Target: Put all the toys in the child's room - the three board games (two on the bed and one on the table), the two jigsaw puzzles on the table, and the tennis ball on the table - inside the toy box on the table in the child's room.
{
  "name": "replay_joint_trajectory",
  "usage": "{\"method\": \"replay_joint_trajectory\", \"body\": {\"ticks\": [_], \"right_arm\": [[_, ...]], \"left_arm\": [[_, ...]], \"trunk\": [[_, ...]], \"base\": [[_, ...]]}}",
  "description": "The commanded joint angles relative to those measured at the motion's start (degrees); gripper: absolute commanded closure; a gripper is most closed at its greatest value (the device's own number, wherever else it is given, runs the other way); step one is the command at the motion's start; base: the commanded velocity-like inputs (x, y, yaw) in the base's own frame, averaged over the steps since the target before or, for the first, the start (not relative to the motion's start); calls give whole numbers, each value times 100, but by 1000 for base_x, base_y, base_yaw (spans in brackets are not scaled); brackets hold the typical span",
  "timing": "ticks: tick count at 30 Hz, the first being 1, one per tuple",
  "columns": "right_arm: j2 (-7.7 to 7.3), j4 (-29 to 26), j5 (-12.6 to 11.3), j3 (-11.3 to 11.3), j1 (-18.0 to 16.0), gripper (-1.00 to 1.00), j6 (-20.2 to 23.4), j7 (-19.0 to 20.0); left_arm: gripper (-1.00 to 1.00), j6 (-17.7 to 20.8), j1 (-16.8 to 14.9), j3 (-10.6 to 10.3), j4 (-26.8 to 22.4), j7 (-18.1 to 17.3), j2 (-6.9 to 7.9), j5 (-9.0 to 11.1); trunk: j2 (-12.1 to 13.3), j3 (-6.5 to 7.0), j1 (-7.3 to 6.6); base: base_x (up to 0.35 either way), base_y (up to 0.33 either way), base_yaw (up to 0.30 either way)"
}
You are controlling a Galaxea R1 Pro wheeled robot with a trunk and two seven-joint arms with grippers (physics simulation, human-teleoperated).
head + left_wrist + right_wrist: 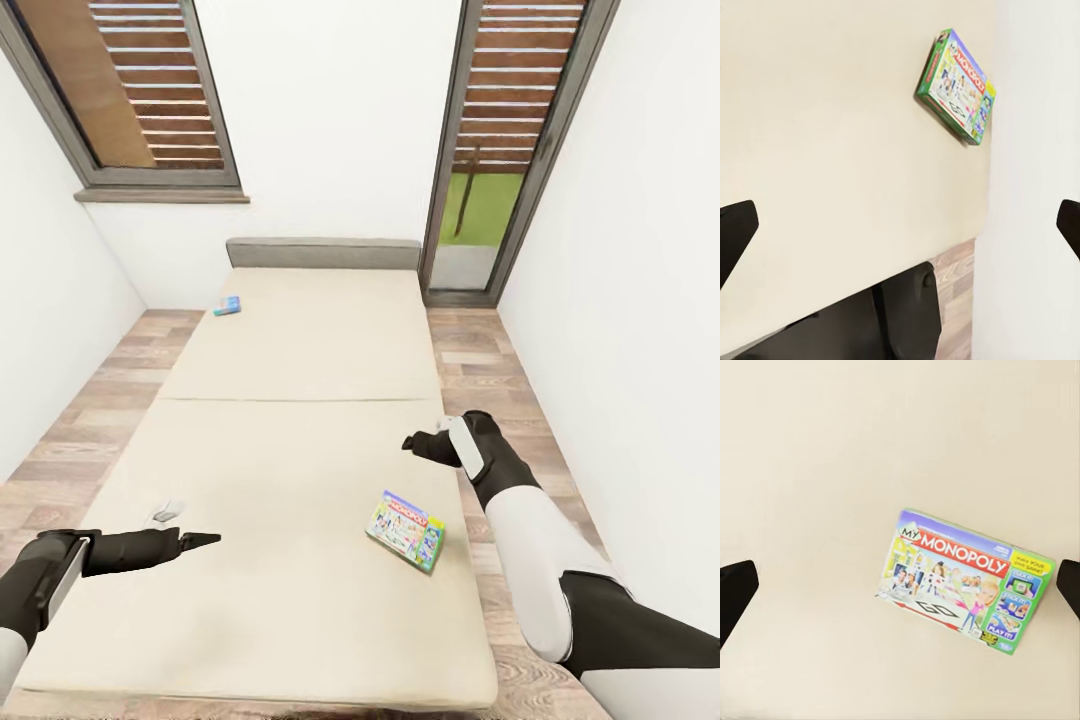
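Monopoly box (406, 529), green-edged, lies flat near the bed's (300, 340) right edge, toward the foot end. A blue box (227, 306) lies far off near the head-end left corner, close to the grey headboard (322, 253). The beige mattress is bare between them, with a seam across its middle. Wood-plank floor (90, 420) runs along both sides, between white walls; a slatted window (150, 90) and a glass door (500, 150) stand behind the headboard. The left claw (205, 540) hovers over the foot-end left part, the right claw (412, 442) over the right edge beyond the Monopoly box; both are spread wide and hold nothing.
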Motion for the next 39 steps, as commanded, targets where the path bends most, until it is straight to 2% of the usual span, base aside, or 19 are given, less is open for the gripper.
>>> {"method": "replay_joint_trajectory", "body": {"ticks": [1, 19, 32, 35, 39], "right_arm": [[43, -33, -55, -23, -6, -100, 49, -64], [95, -99, -53, -17, -52, -100, 124, -77], [28, -122, -48, 77, -264, -100, 139, -87], [33, -138, -50, 80, -300, -100, 142, -81], [43, -152, -56, 83, -381, -100, 157, -81]], "left_arm": [[-100, 53, -4, 10, -2, -18, 4, 7], [-100, 38, 4, -4, -2, -16, -4, -8], [-100, 0, -1, 25, -7, -39, -7, 12], [-100, -1, 2, 32, -31, -147, 2, 15], [-100, 5, 2, 41, -124, -617, 37, 18]], "trunk": [[-11, -19, 3], [-11, -190, 3], [-11, -313, 3], [-11, -342, 3], [-11, -379, 3]], "base": [[0, 0, 0], [0, 0, 0], [0, 0, 0], [0, 0, 0], [0, 0, 0]]}}
